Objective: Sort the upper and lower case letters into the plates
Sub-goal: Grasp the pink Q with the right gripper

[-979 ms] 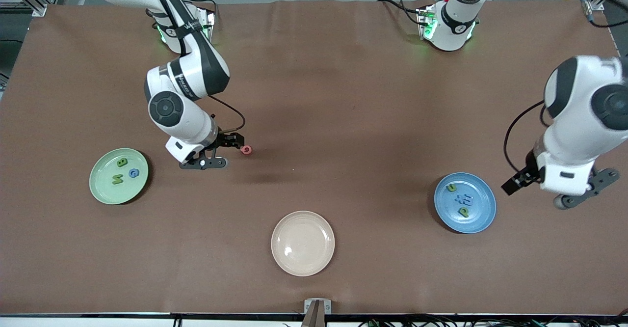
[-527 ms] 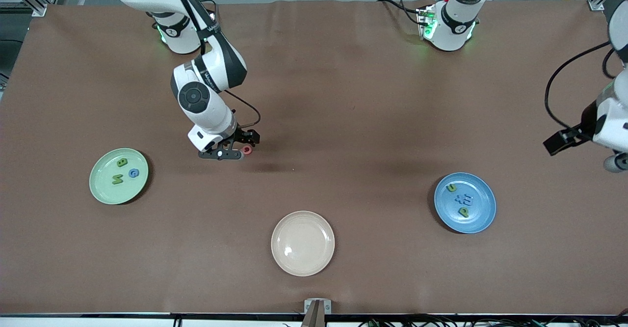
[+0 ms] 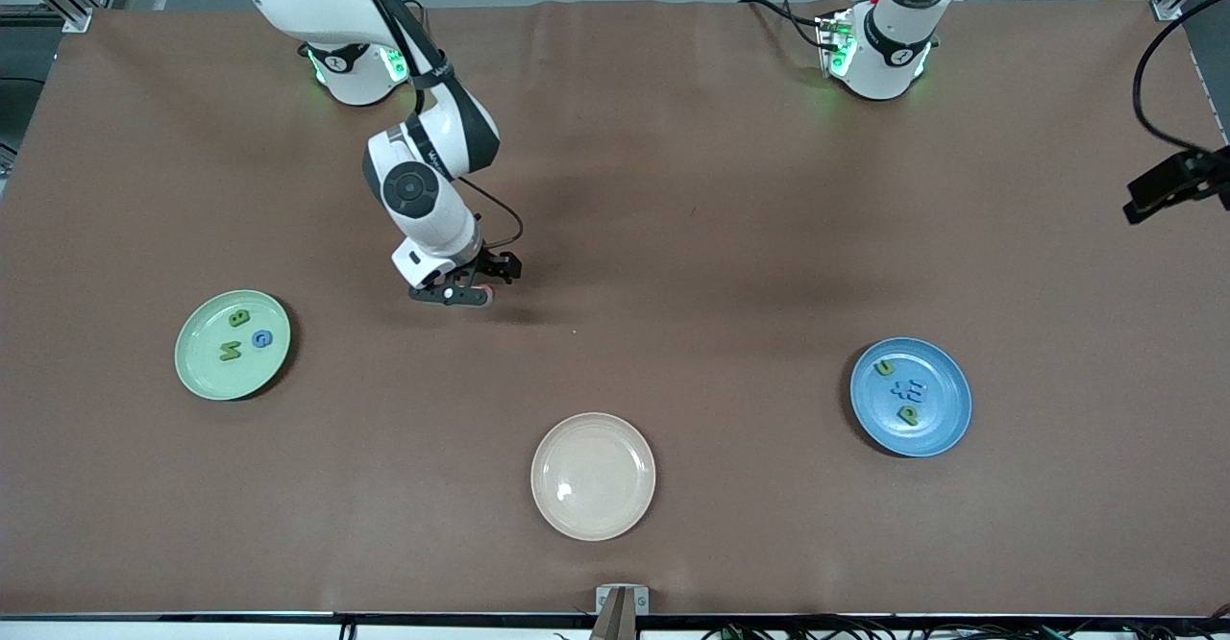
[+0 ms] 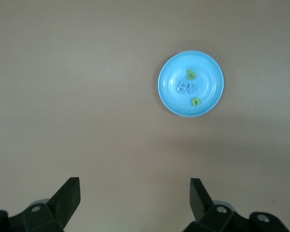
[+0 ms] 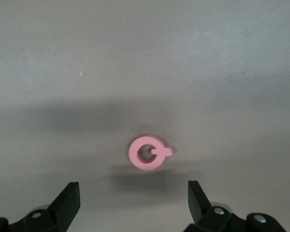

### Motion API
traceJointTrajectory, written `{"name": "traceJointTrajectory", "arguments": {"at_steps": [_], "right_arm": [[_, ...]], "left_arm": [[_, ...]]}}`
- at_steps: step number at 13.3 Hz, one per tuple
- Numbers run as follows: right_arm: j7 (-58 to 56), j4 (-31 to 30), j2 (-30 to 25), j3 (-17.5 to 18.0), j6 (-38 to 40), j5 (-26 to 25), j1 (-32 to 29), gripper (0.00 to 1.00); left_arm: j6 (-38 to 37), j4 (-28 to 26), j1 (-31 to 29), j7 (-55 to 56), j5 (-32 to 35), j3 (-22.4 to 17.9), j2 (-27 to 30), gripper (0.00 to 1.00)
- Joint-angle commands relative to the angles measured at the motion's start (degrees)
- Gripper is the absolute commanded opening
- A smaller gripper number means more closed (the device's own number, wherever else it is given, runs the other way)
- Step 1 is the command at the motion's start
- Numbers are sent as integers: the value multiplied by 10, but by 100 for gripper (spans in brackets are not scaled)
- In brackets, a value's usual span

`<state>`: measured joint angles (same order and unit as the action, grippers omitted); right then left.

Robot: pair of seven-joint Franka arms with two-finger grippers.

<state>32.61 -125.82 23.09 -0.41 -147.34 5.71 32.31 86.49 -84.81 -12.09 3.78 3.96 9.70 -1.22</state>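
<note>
Under the open right pincer [image 5: 134,200], pink letter [image 5: 148,153] lies flat.

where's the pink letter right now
The pink letter lies on the bare brown table, just under the open right gripper, farther from the front camera than the cream plate.

The right arm reached down from its base toward the table's middle, its wrist pitched low – the right gripper [image 5: 130,200] hung just above the cloth, fingers [image 5: 67,200] spread wide. The left gripper [image 4: 135,203], also wide open, was raised high at about three o'clock.
</note>
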Motion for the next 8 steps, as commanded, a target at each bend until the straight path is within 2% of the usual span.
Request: {"name": "traceJointTrajectory", "arguments": {"at_steps": [1,5,8], "right_arm": [[9,-3,22,-9,-37,4,7,97],[6,1,28,-16,-40,0,-1,95],[7,12,41,-21,-40,-4,-2,83]], "left_arm": [[-2,-46,44,-15,-17,-49,39,100],[-11,-61,53,-14,-18,-50,55,100],[-6,-61,55,-15,-19,-47,52,100]]}}
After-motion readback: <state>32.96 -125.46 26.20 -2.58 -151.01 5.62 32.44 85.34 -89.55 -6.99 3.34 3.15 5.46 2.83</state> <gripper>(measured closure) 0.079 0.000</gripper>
